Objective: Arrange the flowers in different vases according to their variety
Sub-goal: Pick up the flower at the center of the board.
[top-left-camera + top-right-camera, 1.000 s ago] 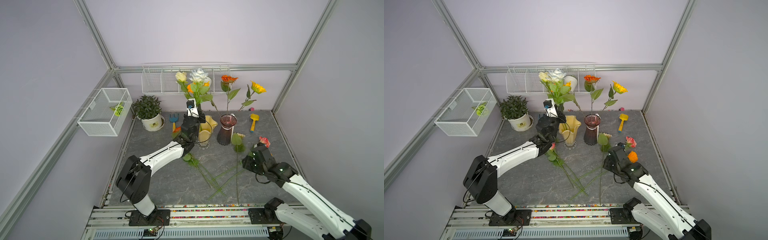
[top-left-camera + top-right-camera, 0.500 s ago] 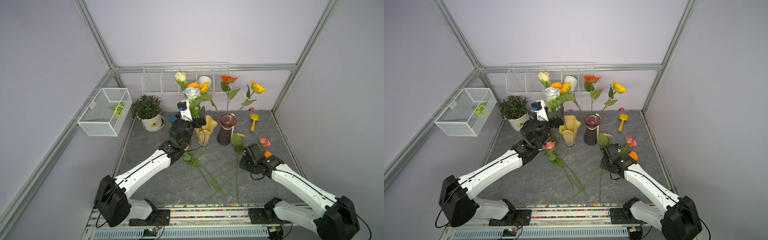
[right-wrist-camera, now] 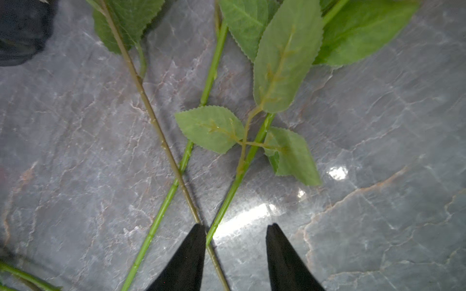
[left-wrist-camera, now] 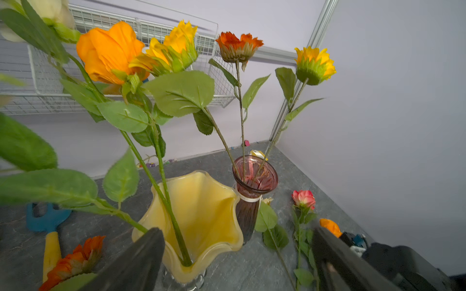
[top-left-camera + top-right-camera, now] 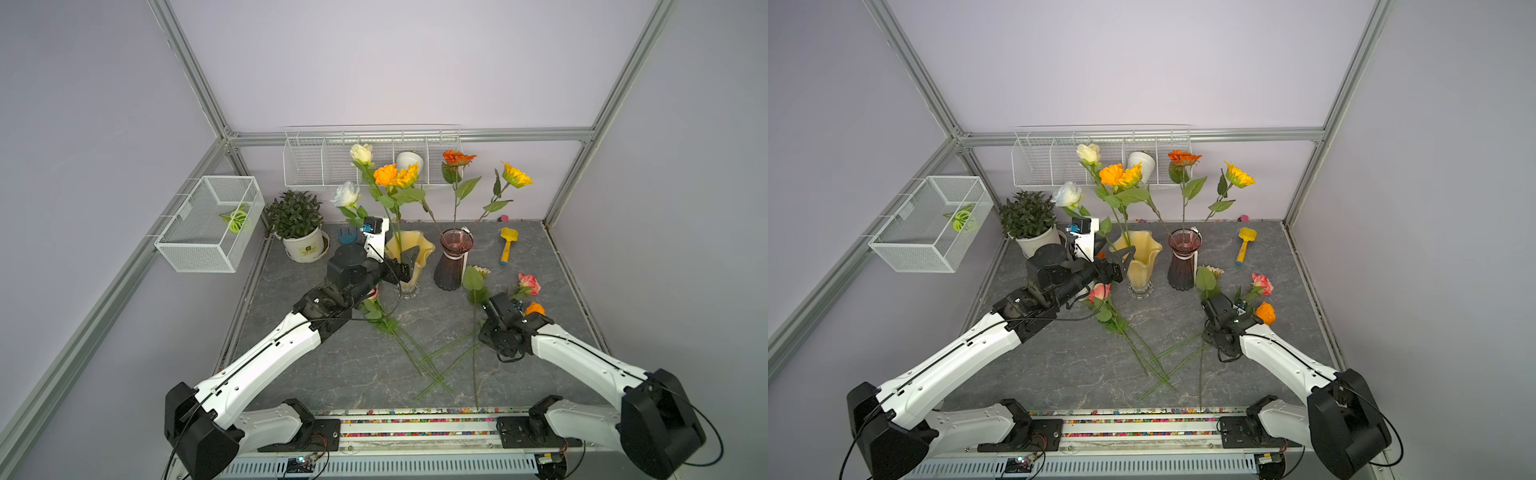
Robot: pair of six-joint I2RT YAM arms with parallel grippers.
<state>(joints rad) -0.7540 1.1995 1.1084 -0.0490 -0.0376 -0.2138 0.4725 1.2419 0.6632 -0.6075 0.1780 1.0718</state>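
Now, in a top view, our left claw (image 5: 401, 270) stands released just beside the yellow vase (image 5: 419, 249), and its flowers (image 5: 386, 174) rise above the claw. In the left wrist view the vase sits ahead, between the spread fingers (image 4: 141, 252). If we pull back carelessly, we could hook a leaf (image 4: 121, 179) and drag a stem out. In the right wrist view the right claw (image 3: 236, 225) is parted over crossed stems (image 3: 228, 199), and closing here may pinch two flowers.

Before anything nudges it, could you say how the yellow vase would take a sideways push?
The yellow vase likely tips easily: narrow clear foot, wide flared rim, tall flowers leaning out. Its glossy wall looks slippery, probably breakable.
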